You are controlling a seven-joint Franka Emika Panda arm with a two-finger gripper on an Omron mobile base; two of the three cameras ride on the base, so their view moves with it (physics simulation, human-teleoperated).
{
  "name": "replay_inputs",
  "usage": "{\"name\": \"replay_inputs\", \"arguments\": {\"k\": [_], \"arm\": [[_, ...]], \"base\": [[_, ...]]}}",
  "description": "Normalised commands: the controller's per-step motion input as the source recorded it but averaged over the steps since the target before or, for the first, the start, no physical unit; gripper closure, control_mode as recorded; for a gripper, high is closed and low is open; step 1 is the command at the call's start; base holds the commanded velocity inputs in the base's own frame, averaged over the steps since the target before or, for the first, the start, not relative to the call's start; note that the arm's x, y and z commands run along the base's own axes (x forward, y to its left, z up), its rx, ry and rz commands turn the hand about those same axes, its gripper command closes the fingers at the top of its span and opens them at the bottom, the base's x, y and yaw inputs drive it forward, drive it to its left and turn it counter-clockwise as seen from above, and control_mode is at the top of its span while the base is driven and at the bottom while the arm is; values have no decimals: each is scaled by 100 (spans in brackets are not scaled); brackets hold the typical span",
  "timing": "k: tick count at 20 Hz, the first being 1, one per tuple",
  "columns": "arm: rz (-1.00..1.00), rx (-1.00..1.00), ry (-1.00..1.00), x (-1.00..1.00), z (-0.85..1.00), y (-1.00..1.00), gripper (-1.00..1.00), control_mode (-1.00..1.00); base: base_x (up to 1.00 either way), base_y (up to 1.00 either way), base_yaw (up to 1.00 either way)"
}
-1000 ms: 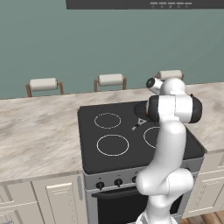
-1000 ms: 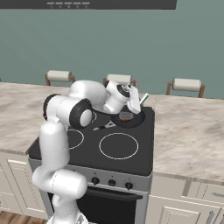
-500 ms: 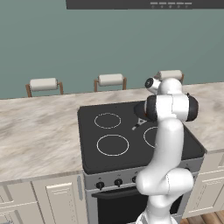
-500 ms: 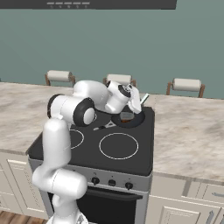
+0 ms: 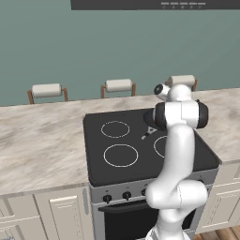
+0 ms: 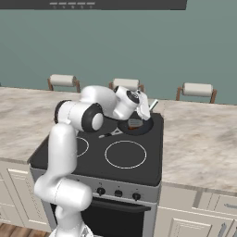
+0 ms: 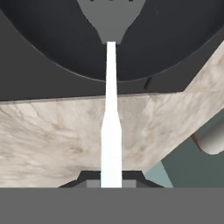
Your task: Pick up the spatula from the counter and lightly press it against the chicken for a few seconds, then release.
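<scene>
1. Gripping the spatula (image 7: 111, 87) by its white handle, with the jaws of the gripper (image 7: 111, 181) clamped around it. Reaching the grey blade out to 12 o'clock over the dark pan (image 7: 175, 39).
2. From the right base, placing the chicken (image 6: 134, 124) inside the pan on the stove's (image 6: 115, 157) 1 o'clock burner, apparently right at the blade.
3. Could bear down too hard: would squash or skid the chicken, or tip the pan.
4. Could twist in so narrow a grip: would slide the blade off, back toward the tabletop (image 7: 43, 135) at 6 o'clock.
</scene>
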Motion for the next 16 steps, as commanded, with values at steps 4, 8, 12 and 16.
{"name": "replay_inputs", "arguments": {"k": [4, 8, 12, 16], "arm": [[0, 0, 1, 17, -12, 0, 100, -100], [0, 0, 0, 19, -7, 0, 100, -100], [0, 0, 0, 22, -2, -1, 100, -100], [0, 0, 0, 22, -2, 0, 100, -100]], "base": [[0, 0, 0], [0, 0, 0], [0, 0, 0], [0, 0, 0]]}}
